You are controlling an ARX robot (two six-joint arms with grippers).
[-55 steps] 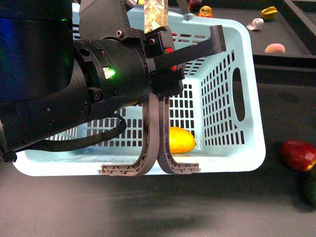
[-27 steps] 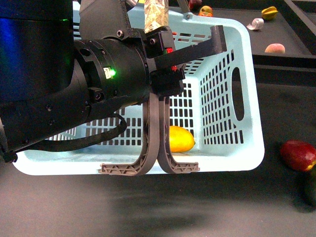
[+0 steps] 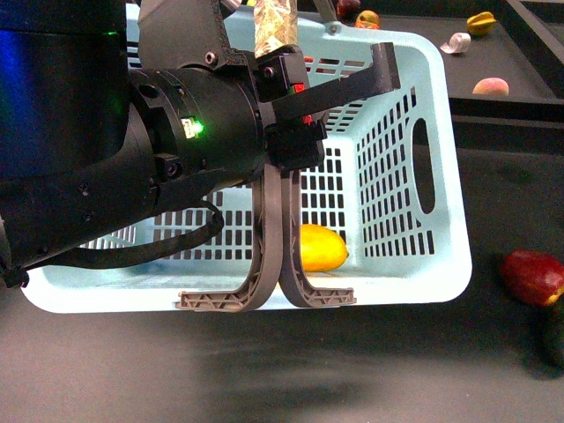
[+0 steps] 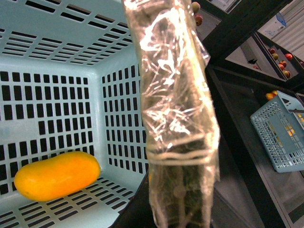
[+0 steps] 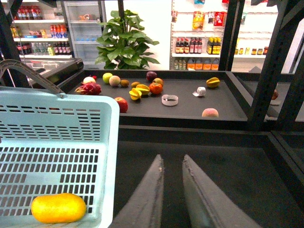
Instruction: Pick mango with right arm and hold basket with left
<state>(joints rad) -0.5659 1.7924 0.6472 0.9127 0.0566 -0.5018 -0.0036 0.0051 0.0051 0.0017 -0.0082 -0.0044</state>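
On the floor of the basket (image 3: 445, 132), close to its near wall, lies the mango (image 3: 324, 248). It rests on its side and no jaws touch it; in the front view one end of it is hidden. The two grey handles (image 3: 263, 256) rise from the far rim and meet above, and there the left gripper (image 3: 286, 123) has its jaws clenched on them. A clear film (image 4: 180, 118) wraps the handles at that place. The right gripper (image 5: 172, 159) is outside the basket, beside its wall, with the jaws released, only a narrow gap and nothing between them. On the tabletop (image 3: 352, 370), to the right of the basket and apart from it, lies a dark red fruit (image 3: 533, 275).
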